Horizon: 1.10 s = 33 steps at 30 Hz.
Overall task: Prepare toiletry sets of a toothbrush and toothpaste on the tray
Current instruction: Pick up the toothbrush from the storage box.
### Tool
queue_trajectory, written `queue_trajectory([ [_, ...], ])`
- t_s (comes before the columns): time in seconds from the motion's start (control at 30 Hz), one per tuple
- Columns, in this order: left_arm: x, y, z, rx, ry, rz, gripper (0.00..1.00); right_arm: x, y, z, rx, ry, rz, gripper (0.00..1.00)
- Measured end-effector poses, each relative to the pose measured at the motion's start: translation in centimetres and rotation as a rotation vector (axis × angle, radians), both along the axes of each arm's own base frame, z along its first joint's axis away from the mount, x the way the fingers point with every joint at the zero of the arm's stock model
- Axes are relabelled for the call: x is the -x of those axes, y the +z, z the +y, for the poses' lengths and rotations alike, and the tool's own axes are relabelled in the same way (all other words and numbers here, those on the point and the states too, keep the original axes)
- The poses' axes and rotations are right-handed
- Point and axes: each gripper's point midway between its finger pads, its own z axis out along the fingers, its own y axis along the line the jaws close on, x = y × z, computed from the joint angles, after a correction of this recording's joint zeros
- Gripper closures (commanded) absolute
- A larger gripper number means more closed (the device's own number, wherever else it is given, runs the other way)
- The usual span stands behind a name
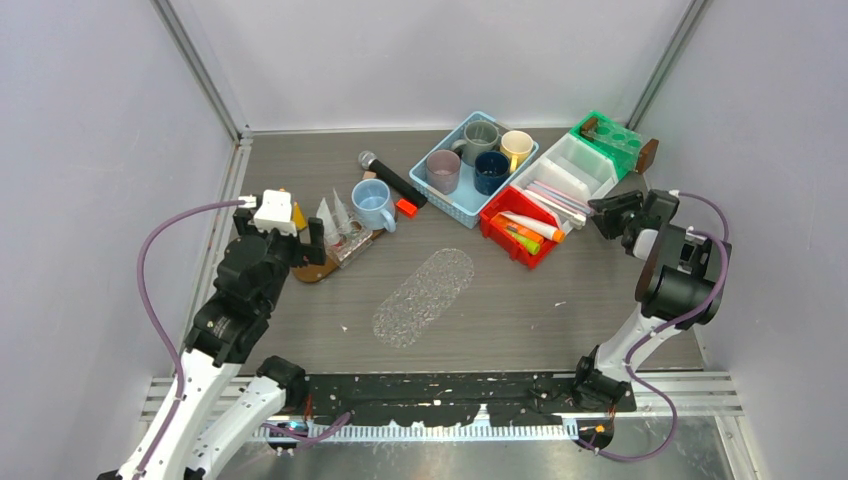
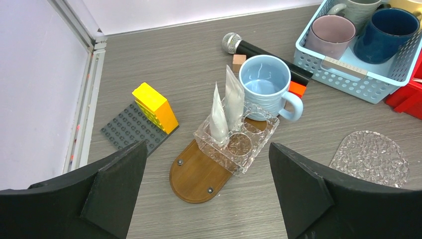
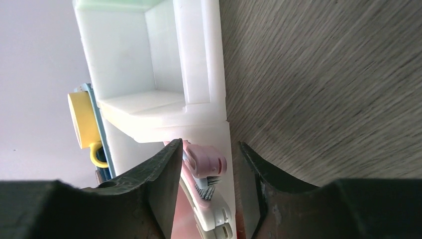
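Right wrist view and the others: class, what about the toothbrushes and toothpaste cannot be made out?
- Right wrist: the pink toothbrush handle runs off the bottom edge; whether the right fingers touch it is unclear.
- Top external: the toothbrushes in the white bin are too small to count.
- Left wrist: the red bin is cut off at the right edge, its contents unseen.

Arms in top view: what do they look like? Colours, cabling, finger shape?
Both alike: the left arm and right arm have white lower links and black joint housings. A purple cable loops along each. A white block sits on the left wrist. The left gripper and right gripper have matte black wedge fingers. No markings visible.
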Motion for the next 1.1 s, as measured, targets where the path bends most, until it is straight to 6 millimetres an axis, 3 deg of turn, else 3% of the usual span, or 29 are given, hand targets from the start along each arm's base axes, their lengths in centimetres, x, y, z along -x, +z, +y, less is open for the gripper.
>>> queue_trajectory([
  [0.27,-0.1,-0.3,0.0,-0.010,-0.001,0.007,0.05,0.0,0.3,-0.1,-0.010,0.004,-0.029,0.79],
  [0.43,-0.1,-0.3,0.0,-0.011,-0.001,0.008,0.05,0.2,1.4,0.0,0.005,0.011,-0.045,0.85],
  [0.67,-0.2,-0.3,0.0,-0.011,-0.001,0.007,0.05,0.9,6.2,0.1,0.081,0.024,-0.121,0.90],
  [0.97,-0.2,-0.2,-0.4,-0.006,-0.024,-0.002,0.05,3.2,13.1,0.0,0.258,0.044,-0.167,0.93],
  [1.1,-0.2,-0.2,-1.1,-0.019,-0.071,-0.005,0.05,4.5,16.0,0.9,0.329,0.063,-0.184,0.94],
])
